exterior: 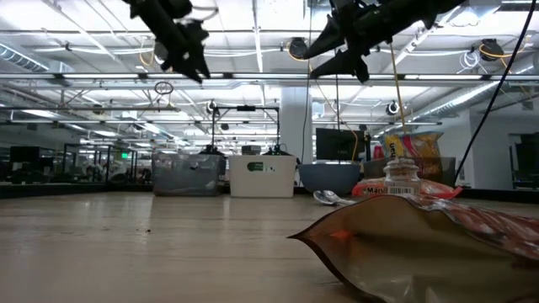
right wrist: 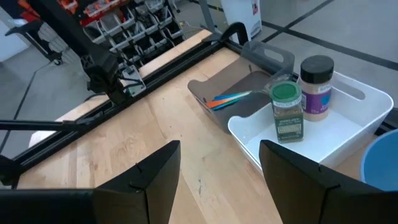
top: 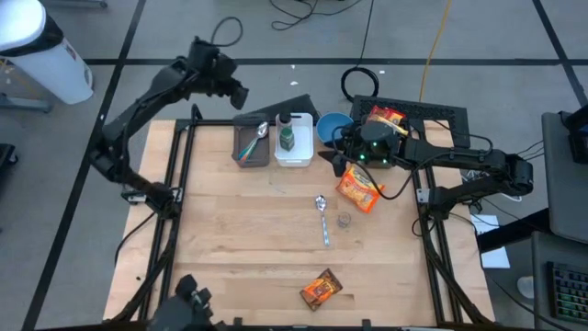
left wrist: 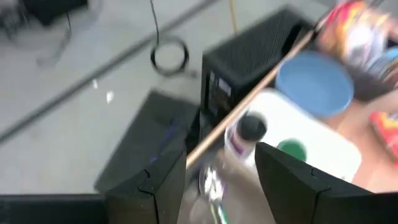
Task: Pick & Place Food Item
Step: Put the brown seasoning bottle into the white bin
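An orange snack bag [top: 358, 188] lies flat on the table at the right, just under my right arm. A small brown-orange packet [top: 322, 290] lies near the front edge and fills the foreground of the low view [exterior: 421, 244]. My left gripper [top: 231, 90] [left wrist: 221, 177] hangs open, high over the table's far-left edge, beside the grey bin [top: 250, 142]. My right gripper [top: 336, 162] [right wrist: 217, 168] hangs open above the table, right of the white bin [top: 294, 140], with nothing between its fingers.
The grey bin holds a spoon and coloured utensils [right wrist: 227, 99]. Two spice jars [right wrist: 287, 112] stand in the white bin. A blue bowl [top: 331, 126] and another snack bag [top: 386, 118] sit at the far right. A spoon [top: 322, 216] and a small jar [top: 344, 221] lie mid-table.
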### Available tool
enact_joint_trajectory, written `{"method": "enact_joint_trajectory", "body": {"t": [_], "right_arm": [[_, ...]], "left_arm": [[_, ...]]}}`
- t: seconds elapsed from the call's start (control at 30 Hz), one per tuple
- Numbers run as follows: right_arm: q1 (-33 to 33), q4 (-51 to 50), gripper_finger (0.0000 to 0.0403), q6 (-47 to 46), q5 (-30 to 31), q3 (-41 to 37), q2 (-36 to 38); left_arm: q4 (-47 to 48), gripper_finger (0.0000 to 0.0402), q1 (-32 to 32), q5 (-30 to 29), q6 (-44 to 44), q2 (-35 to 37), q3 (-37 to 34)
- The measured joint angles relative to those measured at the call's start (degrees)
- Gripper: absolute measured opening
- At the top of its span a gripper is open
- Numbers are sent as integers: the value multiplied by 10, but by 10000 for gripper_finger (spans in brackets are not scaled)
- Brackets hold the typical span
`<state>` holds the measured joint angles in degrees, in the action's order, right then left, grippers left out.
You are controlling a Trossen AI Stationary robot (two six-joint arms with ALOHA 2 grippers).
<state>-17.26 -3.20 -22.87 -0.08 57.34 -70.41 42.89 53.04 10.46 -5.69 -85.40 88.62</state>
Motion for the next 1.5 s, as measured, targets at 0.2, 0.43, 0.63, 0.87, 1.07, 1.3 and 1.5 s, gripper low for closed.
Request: {"method": "enact_joint_trajectory", "body": {"t": [0.2,0.43,0.63,0.87,1.07,1.3,1.5], "right_arm": [[1,20,212,-4,0,0,0],[1,22,212,-31,0,0,0],[1,22,212,-60,0,0,0],[1,22,212,-65,0,0,0],[1,43,212,-65,0,0,0],[1,94,212,-65,0,0,0],[6,136,212,-96,3,0,0]], "left_arm": [[-71,200,-18,0,19,61,0],[-133,200,-43,2,37,105,0],[-130,200,-48,86,81,117,0],[-143,200,-48,218,97,157,0],[-100,200,-54,260,89,216,0],[29,200,-79,259,61,294,0],[100,200,-131,261,62,342,0]]}}
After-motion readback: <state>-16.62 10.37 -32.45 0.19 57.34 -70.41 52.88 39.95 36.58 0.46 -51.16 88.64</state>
